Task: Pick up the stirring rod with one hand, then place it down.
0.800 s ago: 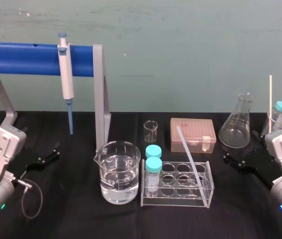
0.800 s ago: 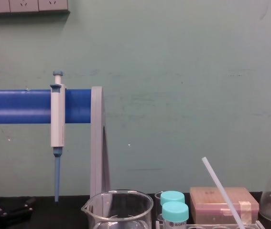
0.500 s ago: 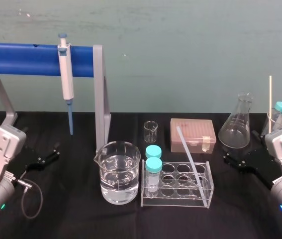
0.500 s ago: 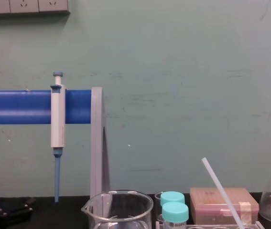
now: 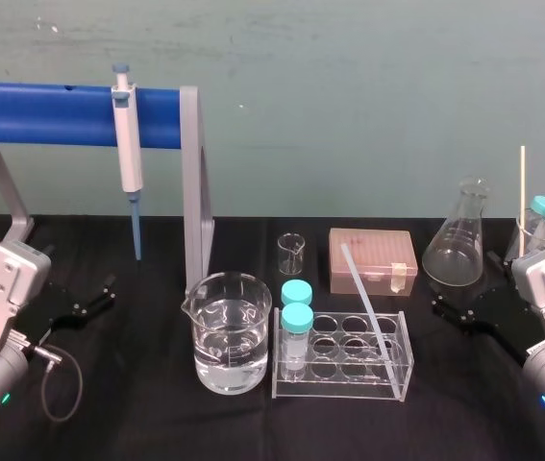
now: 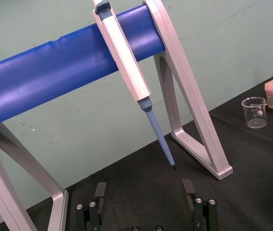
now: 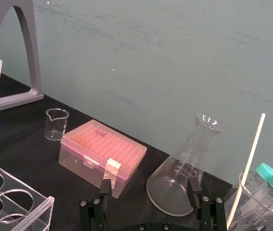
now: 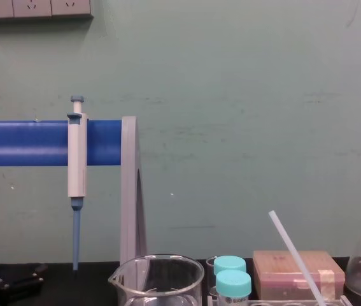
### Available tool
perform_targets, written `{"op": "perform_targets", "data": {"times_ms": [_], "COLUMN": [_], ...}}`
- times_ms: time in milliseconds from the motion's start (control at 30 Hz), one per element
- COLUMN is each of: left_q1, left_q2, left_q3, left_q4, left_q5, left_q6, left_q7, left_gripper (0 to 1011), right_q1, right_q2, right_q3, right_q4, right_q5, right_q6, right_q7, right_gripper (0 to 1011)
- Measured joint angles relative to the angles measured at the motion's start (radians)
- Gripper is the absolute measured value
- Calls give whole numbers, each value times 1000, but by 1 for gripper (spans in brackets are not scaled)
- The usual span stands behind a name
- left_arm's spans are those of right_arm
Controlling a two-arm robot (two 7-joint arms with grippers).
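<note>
I take the clear acrylic tube rack (image 5: 339, 390) at the middle of the black surface (image 5: 137, 408) as my reference. The long, thin, translucent white stirring rod (image 5: 364, 300) stands tilted in this rack: its lower end sits in a well at the rack's right end, and its upper end leans back and to the left above the rack. Nothing grips it. My left black tool (image 6: 144, 191) is well to the left of the rack, low over the surface, with its blocky fingers apart and nothing between them. My right black tool (image 7: 149, 187) is to the right of the rack, also low, with its fingers spread and empty. Two teal-capped tubes (image 5: 297, 315) stand at the rack's left end. A large glass beaker of water (image 5: 232, 331) stands just beside the rack on its left. Behind the rack I see a small empty glass beaker (image 5: 291, 253) and a pink lidded plastic box (image 5: 372, 259). A clear glass conical flask (image 5: 458, 242) is behind and to the right of the rack. Far left and behind the rack, a white-and-blue pipette (image 5: 129, 149) hangs on a blue bar stand (image 5: 51, 113).
</note>
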Motion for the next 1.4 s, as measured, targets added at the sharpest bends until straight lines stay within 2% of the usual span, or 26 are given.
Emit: {"op": "perform_targets", "data": {"times_ms": [833, 967, 1100, 1167, 1300, 1333, 1400], "left_q1": [0, 0, 0, 0, 0, 0, 0], "left_q2": [0, 0, 0, 0, 0, 0, 0], "left_q3": [0, 0, 0, 0, 0, 0, 0], "left_q4": [0, 0, 0, 0, 0, 0, 0], "left_q5": [0, 0, 0, 0, 0, 0, 0], "left_q6": [0, 0, 0, 0, 0, 0, 0], "left_q7": [0, 0, 0, 0, 0, 0, 0], "left_gripper": [1000, 1000, 1000, 1000, 1000, 1000, 1000], "right_q1": [0, -1, -6, -9, -28, -28, -43], "right_q2": [0, -4, 0, 4, 24, 24, 42], "right_q3": [0, 17, 50, 65, 119, 119, 153], "right_q4": [0, 2, -9, -21, -75, -75, -114], "right_q5": [0, 4, 23, 40, 150, 150, 254], "right_q6": [0, -3, -22, -27, -18, -18, 20], "right_q7": [0, 8, 30, 43, 140, 140, 233], "right_gripper": [1003, 1003, 1003, 1003, 1003, 1003, 1003]}}
